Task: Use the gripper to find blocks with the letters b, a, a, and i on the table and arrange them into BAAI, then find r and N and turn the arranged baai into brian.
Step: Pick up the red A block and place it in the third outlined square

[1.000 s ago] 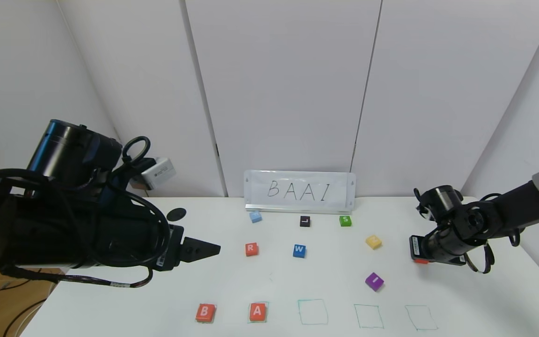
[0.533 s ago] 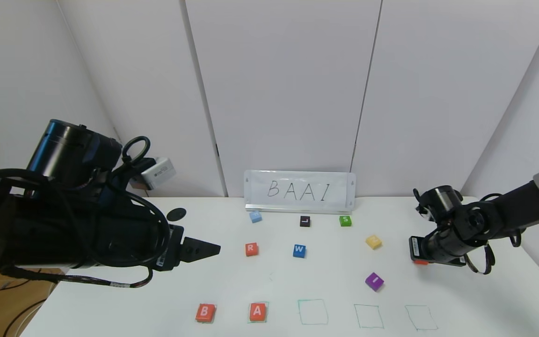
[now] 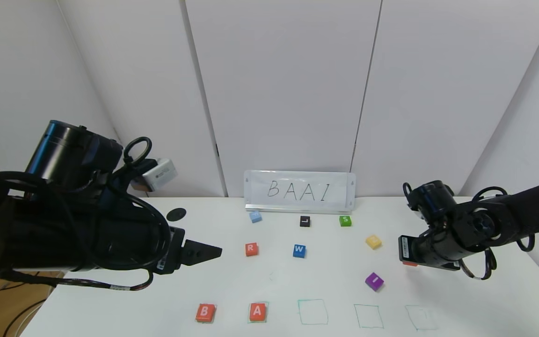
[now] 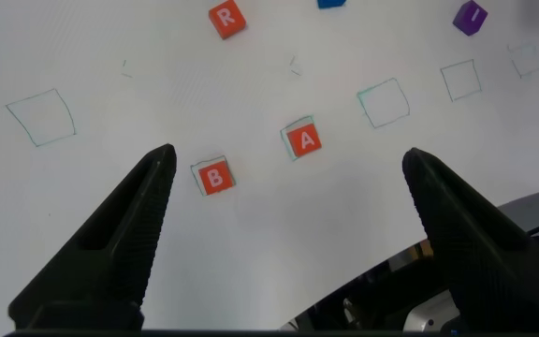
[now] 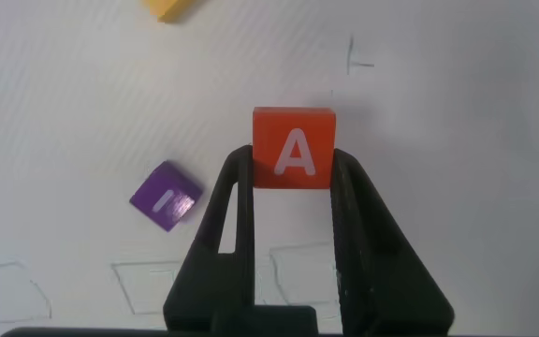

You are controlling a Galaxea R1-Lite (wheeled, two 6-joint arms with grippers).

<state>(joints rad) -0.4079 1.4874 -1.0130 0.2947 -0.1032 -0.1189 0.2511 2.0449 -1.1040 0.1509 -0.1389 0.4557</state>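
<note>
Right gripper (image 5: 293,187) jaws clamped on a cube; left gripper (image 4: 288,187) jaws spread.

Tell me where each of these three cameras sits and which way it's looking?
Head: high on the robot, facing down at the table; both arms show.
Left wrist: behind the open left gripper, over B and A.
Right wrist: behind the right gripper, clamping another A.
All three show purple I.

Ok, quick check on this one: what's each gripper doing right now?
Left gripper: open, empty, above the table near the placed B and A blocks.
Right gripper: shut on the second A block, lifted off the table.
</note>
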